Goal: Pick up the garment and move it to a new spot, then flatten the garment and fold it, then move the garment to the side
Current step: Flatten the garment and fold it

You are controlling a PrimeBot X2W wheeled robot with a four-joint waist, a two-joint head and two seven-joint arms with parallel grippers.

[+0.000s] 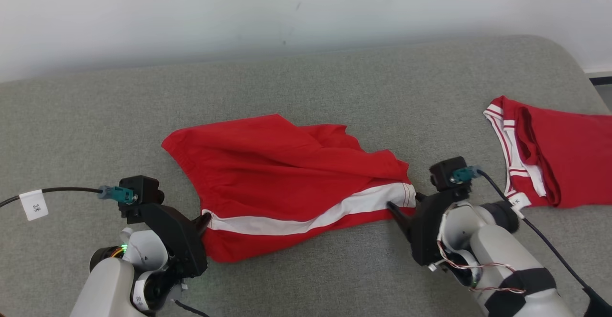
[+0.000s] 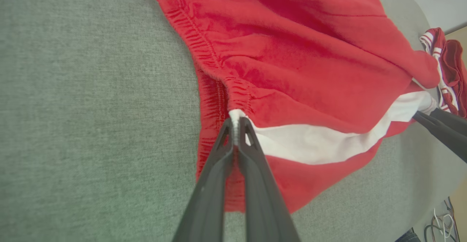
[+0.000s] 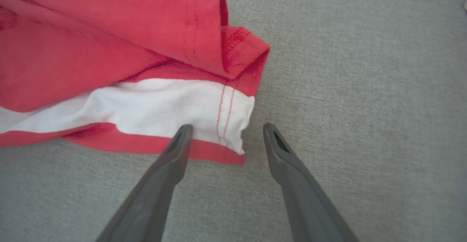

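**Q:** Panel A, head view. What lies where?

**A:** Red shorts (image 1: 287, 173) with a white stripe (image 1: 306, 219), rumpled, on the middle of the grey bench (image 1: 334, 82) and nearer its front edge. The waistband (image 2: 204, 45) faces the bench's left edge and the leg hem its right edge. A second garment (image 1: 564, 164), red with white trim, lies at the right edge, well apart from the shorts. A pale wall (image 1: 287, 6) runs behind the far edge.

**Q:** Panel B, left wrist view. How does the left gripper (image 2: 236, 123) stand?

**A:** Its fingers are pressed together and pinch the shorts at the waistband, just where the stripe ends. White cloth shows between the tips.

**Q:** Panel C, right wrist view. And the right gripper (image 3: 227, 127)?

**A:** Its fingers are spread wide and hold nothing. They straddle the hem corner of the stripe: one finger (image 3: 175, 154) over the cloth, the other over bare bench just beside the hem. Whether either tip touches down cannot be told.

**Q:** How do the two arms relate?

**A:** One stands at each end of the stripe, left at the waistband and right at the hem, along the shorts' front side. A labelled cable (image 1: 34, 204) trails from the left wrist toward the bench's left edge.
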